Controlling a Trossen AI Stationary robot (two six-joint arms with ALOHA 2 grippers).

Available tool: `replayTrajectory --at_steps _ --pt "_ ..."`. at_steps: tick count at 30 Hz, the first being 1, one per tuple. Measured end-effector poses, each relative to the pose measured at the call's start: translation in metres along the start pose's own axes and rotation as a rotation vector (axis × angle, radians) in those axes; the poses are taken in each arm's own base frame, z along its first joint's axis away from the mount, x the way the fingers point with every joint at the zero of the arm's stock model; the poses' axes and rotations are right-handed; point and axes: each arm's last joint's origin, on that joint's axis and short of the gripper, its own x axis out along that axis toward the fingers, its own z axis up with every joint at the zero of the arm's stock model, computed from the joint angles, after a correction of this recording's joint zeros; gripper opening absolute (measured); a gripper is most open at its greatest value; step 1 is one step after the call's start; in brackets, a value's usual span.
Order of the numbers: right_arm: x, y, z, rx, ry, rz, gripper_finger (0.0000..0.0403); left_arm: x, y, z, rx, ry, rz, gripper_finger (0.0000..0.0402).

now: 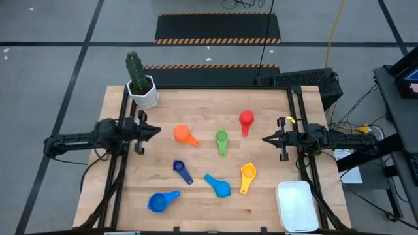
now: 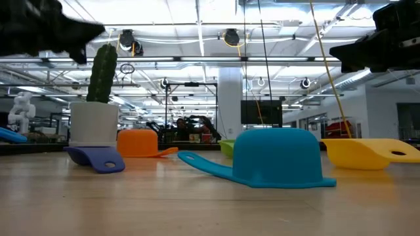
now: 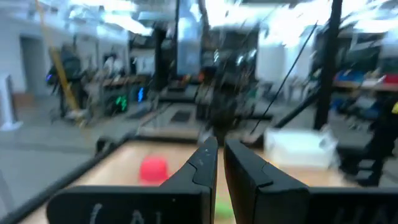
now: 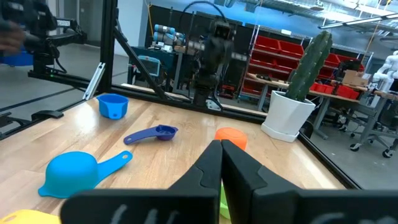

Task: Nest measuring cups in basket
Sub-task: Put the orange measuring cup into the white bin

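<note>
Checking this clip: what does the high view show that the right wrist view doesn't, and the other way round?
Only the high view shows the white basket at the table's front right corner, the red cup, the whole yellow cup and both arms at the table's sides.

Only the right wrist view shows red bins on shelves behind the table, and the right gripper shut, up close.

Both show the orange cup, dark blue cup, two lighter blue cups and the cactus pot.

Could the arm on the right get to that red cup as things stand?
Probably yes. The right gripper hangs shut above the table, the red cup lies close beside it, and only bare wood lies between them.
</note>
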Motion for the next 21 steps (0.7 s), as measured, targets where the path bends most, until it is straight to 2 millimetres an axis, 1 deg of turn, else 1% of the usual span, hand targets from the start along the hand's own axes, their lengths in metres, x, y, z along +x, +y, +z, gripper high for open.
replayTrajectory --at_steps 5,8,11,14,17,21 --pt "0.000 0.000 0.000 0.000 0.000 0.000 0.0000 0.000 -0.004 0.045 0.002 -0.071 -0.028 0.0033" --pt "0.000 0.000 0.000 0.000 0.000 -0.001 0.0000 0.002 -0.006 0.075 0.004 -0.058 -0.041 0.0033" --pt "0.000 0.000 0.001 0.006 -0.005 -0.001 0.0000 0.008 -0.007 0.100 0.021 -0.003 -0.050 0.0033" --pt "0.000 0.000 0.001 0.089 -0.008 -0.003 0.0000 0.021 -0.008 0.122 0.042 0.057 -0.060 0.0033" --pt "0.000 0.000 0.001 0.186 -0.008 -0.003 0.0000 0.039 -0.009 0.139 0.094 0.138 -0.072 0.0033" --pt "0.000 0.000 0.001 0.230 -0.013 -0.004 0.0000 0.062 -0.009 0.159 0.108 0.237 -0.070 0.0033"
